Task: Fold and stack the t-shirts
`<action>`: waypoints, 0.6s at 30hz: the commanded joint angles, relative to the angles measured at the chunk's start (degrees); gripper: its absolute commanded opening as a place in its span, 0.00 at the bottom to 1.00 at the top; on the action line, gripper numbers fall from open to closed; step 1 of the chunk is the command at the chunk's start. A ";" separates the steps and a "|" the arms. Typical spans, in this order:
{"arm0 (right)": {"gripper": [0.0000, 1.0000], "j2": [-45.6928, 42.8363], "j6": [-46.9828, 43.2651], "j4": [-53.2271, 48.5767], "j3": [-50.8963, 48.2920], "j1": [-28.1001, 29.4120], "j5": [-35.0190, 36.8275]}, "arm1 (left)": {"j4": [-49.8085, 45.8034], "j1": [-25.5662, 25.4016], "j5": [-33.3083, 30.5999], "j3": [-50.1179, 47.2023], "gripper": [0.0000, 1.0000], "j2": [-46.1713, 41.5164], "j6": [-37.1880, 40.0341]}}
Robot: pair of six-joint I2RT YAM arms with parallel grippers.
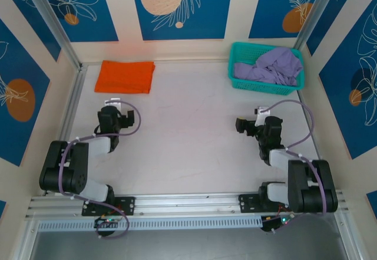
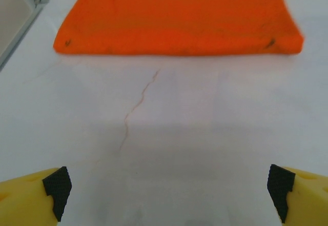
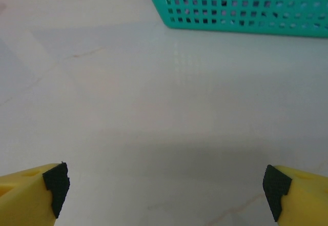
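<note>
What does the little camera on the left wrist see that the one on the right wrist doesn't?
Left wrist: a folded orange t-shirt lying flat ahead. Right wrist: the side wall of a teal mesh basket. Both: white table, plus yellow black-tipped fingers spread wide and empty, the left fingers and the right fingers.

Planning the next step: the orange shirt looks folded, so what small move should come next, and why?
Probably reach the right gripper, open and empty, forward toward the teal basket to lift out the crumpled purple shirt. The orange shirt already lies folded flat at the far left.
</note>
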 commanded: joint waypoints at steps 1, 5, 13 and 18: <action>0.99 4.03 0.74 12.28 1.21 -0.08 -1.68 | 11.02 0.50 4.93 -4.17 1.00 0.51 2.37; 0.99 9.05 -0.22 25.67 -3.51 0.62 -1.43 | 13.74 0.21 8.50 -5.02 1.00 1.95 4.00; 0.99 14.05 0.89 11.19 6.96 0.88 1.88 | 12.55 0.93 10.54 -3.39 1.00 4.10 3.95; 0.99 13.95 0.13 10.71 7.31 1.13 1.77 | 12.56 1.08 10.96 -3.45 1.00 4.02 3.85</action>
